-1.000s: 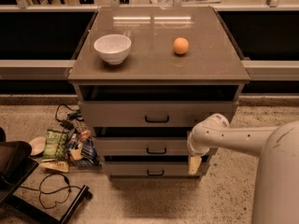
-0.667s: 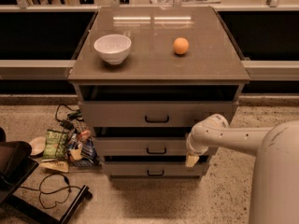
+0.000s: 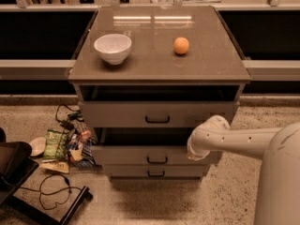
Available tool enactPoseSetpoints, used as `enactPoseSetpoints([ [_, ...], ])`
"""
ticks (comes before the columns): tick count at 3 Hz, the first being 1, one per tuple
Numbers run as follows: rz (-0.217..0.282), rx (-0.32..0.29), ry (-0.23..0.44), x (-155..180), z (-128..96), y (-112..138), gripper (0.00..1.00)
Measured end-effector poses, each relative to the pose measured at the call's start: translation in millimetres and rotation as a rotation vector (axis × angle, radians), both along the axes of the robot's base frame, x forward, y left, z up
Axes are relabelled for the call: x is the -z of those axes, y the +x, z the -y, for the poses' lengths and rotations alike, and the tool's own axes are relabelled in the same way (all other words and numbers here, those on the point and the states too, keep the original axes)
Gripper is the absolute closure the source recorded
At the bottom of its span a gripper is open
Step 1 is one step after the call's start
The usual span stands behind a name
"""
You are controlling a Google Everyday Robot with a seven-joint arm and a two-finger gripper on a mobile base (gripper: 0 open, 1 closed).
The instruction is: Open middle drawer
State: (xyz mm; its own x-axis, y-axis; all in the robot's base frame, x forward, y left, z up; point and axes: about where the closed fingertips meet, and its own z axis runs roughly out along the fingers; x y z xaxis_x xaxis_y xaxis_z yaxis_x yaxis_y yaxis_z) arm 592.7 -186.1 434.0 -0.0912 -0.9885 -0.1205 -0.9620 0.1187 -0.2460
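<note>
The middle drawer [image 3: 140, 155] is a wide grey front with a small black bar handle [image 3: 156, 160]. It stands pulled out a little, with a dark gap above it. The taller top drawer [image 3: 157, 114] is also slightly out, and the low bottom drawer [image 3: 154, 172] sits beneath. My white arm reaches in from the right. My gripper [image 3: 193, 153] is at the right end of the middle drawer's front, its tips hidden behind the wrist.
A white bowl [image 3: 112, 48] and an orange [image 3: 181, 45] sit on the cabinet top [image 3: 159, 64]. Snack bags, a plate and cables [image 3: 61, 146] lie on the floor at the left, beside a black stand [image 3: 14, 172]. Speckled floor lies in front.
The middle drawer has slid out a little toward the camera. My gripper has barely moved along the drawer's right end. The top and bottom drawers have not moved.
</note>
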Motion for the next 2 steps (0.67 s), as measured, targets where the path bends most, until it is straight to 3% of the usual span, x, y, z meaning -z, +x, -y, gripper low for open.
enactPoseSetpoints([
  [1, -0.001, 0.016, -0.025, -12.4, 1.4, -18.1, 0.96],
  [2, -0.002, 0.02, -0.029, -12.8, 2.4, -21.0, 0.0],
])
